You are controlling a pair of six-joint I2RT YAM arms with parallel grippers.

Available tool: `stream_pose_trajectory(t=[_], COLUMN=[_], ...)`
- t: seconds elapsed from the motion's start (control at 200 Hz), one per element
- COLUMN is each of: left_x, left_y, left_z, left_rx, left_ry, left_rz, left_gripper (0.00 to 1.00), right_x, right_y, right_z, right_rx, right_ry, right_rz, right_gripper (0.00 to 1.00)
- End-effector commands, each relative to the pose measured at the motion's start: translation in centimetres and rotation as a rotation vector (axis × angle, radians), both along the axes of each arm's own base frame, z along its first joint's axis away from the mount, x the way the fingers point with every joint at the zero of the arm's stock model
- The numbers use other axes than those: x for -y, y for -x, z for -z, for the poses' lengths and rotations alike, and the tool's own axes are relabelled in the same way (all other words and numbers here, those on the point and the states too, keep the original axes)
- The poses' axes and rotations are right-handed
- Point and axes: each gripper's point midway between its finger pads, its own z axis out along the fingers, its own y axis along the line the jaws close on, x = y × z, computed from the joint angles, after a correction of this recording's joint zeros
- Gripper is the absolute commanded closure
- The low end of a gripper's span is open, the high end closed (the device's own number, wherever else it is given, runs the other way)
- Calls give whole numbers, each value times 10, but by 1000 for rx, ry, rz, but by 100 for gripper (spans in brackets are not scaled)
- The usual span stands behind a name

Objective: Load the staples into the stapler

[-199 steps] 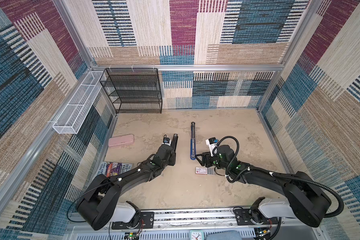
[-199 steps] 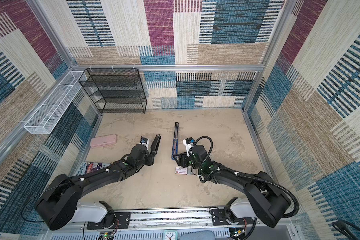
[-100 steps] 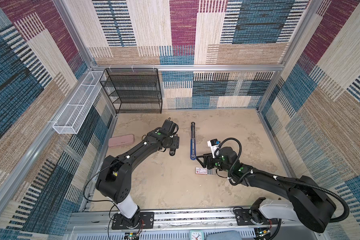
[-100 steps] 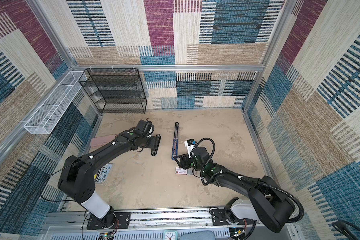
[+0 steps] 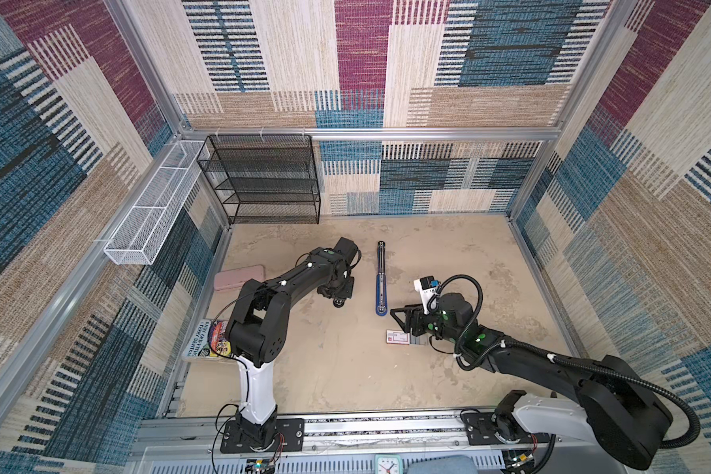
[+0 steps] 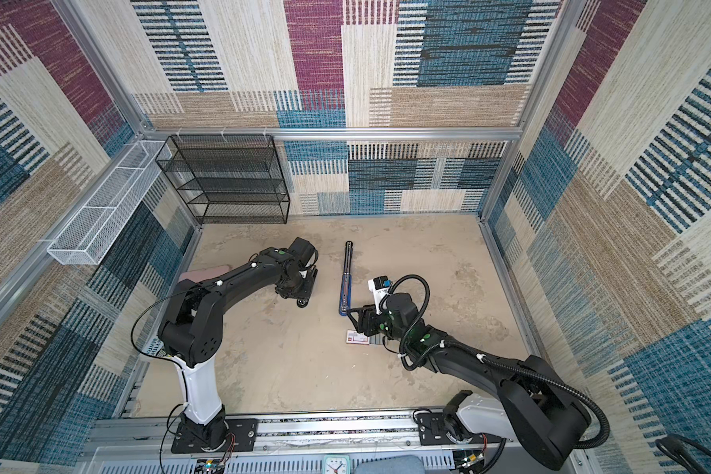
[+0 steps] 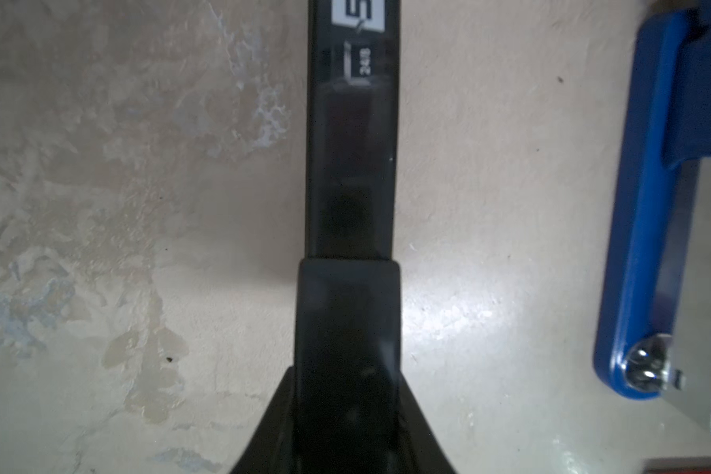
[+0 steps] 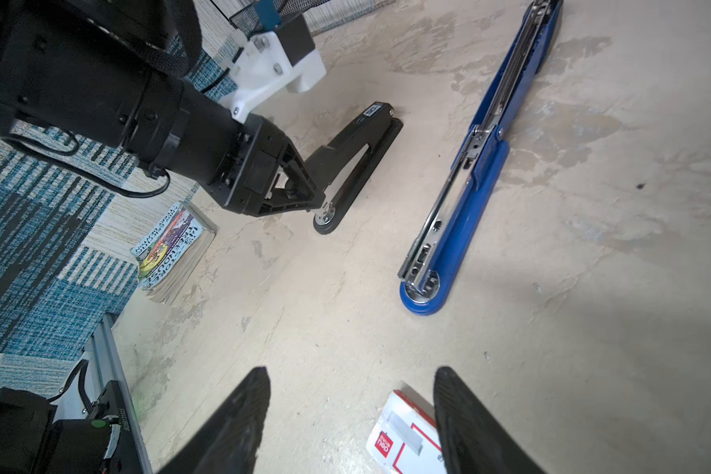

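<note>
A blue stapler [image 5: 381,279] [image 6: 345,279] lies opened out flat mid-table, its metal channel facing up [image 8: 468,164] [image 7: 665,246]. To its left stands a black stapler [image 8: 362,143] [image 7: 349,164], and my left gripper [image 5: 337,295] [image 6: 300,293] [image 7: 347,369] is shut on its front end. The staples' white box with a red label [image 5: 397,337] [image 6: 357,337] [image 8: 403,439] lies near the blue stapler's front end, a grey tray [image 5: 417,340] beside it. My right gripper [image 5: 397,320] [image 8: 349,371] hovers open just over the box, nothing between its fingers.
A pink oblong case [image 5: 239,278] lies at the left wall and a book [image 5: 210,338] in front of it. A black mesh rack [image 5: 263,180] stands at the back left, with a white wire basket [image 5: 152,205] on the left wall.
My left arm has come down and swung its gripper round over the black stapler, and the jaws have closed on it. The right gripper has hardly moved.
</note>
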Motion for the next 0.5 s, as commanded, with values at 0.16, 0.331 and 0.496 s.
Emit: stream_pose_trajectory(t=[0.16,0.331,0.496], left_x=[-1,-2,-6], left_y=[3,-1,-14], left_z=[24,24,11], left_rx=[-76,-69,-32], left_ry=[-19,-18,-18], left_rz=[14,11,8], left_gripper=[99,100,99], right_x=[0,1,0], right_y=[-4,-4,-4], right_z=[-9,-12,-12], right_rx=[23,27,21], right_ry=[-17,-19,-22], right_rz=[15,19,16], right_gripper=[33,33,33])
